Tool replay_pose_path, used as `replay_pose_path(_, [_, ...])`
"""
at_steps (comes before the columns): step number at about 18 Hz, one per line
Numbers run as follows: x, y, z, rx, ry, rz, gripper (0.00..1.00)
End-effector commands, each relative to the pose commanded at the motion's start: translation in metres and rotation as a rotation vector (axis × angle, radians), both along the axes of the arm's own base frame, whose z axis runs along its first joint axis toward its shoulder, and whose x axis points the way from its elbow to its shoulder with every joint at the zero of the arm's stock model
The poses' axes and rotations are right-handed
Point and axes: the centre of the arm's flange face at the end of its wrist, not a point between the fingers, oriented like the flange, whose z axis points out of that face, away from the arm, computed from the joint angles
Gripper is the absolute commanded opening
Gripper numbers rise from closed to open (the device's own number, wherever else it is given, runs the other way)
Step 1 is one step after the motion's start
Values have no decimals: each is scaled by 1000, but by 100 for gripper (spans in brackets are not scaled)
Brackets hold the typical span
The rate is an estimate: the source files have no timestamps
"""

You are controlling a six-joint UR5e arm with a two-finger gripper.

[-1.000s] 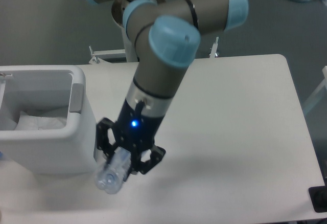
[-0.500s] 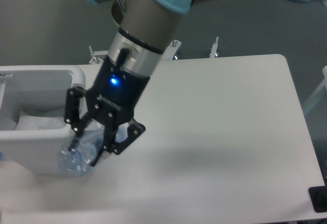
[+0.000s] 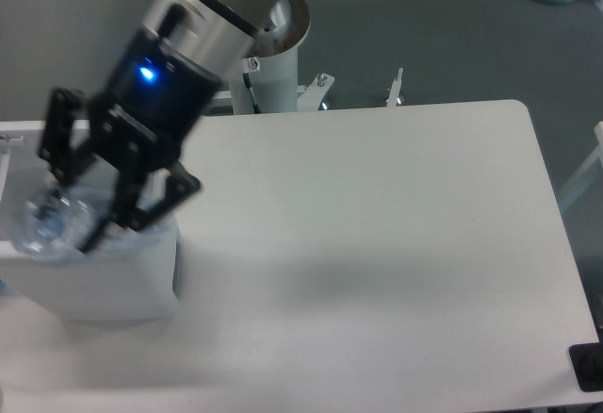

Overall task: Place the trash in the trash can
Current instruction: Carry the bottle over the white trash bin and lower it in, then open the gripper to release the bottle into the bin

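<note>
Bottle over the bin
Our end effector (image 3: pixel 71 220) was clamped across the crushed bottle (image 3: pixel 47 226), light, springy, slippery, above the trash can (image 3: pixel 122 281) at the worktop's (image 3: pixel 377 243) left edge.

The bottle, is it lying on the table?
No, the bottle is held in the gripper above the trash can.
</note>
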Motion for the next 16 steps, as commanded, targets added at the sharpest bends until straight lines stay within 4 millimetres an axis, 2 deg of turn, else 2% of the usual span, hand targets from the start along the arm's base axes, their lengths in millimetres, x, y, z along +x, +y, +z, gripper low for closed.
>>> replay_pose_path(3, [18, 1, -11, -17, -10, -28, 53])
replay_pose_path(8, [30, 13, -32, -47, -32, -56, 53])
replay_pose_path(12, [41, 15, -51, -71, -41, -81, 61])
replay_pose_path(13, [41, 15, -54, -73, -38, -84, 65])
replay_pose_path(16, [41, 15, -55, -79, -32, -82, 100])
